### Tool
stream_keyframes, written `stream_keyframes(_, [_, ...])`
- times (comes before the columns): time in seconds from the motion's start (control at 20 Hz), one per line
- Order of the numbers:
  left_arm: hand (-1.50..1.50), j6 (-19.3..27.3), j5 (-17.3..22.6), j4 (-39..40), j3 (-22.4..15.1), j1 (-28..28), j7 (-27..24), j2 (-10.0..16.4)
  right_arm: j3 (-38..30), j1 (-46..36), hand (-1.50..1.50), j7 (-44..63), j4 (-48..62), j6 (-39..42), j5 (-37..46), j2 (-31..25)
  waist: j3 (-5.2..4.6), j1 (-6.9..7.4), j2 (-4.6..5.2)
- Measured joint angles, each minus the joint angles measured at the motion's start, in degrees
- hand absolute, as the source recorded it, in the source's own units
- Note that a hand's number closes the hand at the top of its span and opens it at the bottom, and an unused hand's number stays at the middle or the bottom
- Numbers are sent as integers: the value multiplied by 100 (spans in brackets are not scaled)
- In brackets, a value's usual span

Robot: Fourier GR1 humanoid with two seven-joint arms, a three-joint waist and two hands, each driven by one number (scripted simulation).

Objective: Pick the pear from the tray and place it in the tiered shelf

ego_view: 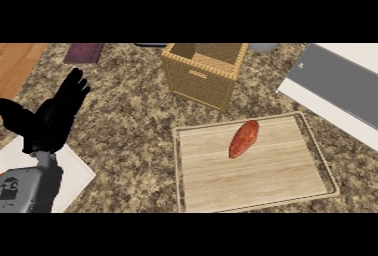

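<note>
Left hand [50, 122] at left edge, upright, fingers straight, apart; reddish pear [244, 139], apparently, lying on tray [258, 187].

The counter [133, 115] looks like speckled stone, brown and rough-looking. The tray [258, 185] is pale wood with fine lines, matt. The shelf [199, 80], farther off, looks woven, like a basket. The pear [244, 139] has smooth skin, a little shiny. The left hand [55, 120] is matt black. At the far right lies a grey panel [332, 80] — smooth and plain.
</note>
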Motion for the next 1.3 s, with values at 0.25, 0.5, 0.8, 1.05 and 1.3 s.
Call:
stream_keyframes(0.25, [0, 39, -54, 166, 31, -129, -59, -47, 209, -644, 150, -704, 1159, 57, 501, -14, -2, -3, 3])
stream_keyframes(0.5, [0, 40, -92, 57, -4, -31, -60, -110, 335, -1080, 150, -1423, 2164, 67, 950, -2, 0, -3, 2])
stream_keyframes(0.8, [0, 63, -174, 156, -92, -105, -121, -208, 398, -1949, -150, -1245, 3347, -477, 1381, 13, 3, 74, 28])
stream_keyframes(1.05, [0, 86, -184, 11, -130, -95, -17, -243, 220, -2458, -150, -1769, 4171, -879, 1454, 137, 9, 101, 38])
stream_keyframes(1.3, [0, 46, -141, 97, -52, -125, -55, -211, -40, -2857, -150, -2223, 4893, -713, 1359, -126, 13, 111, 53])
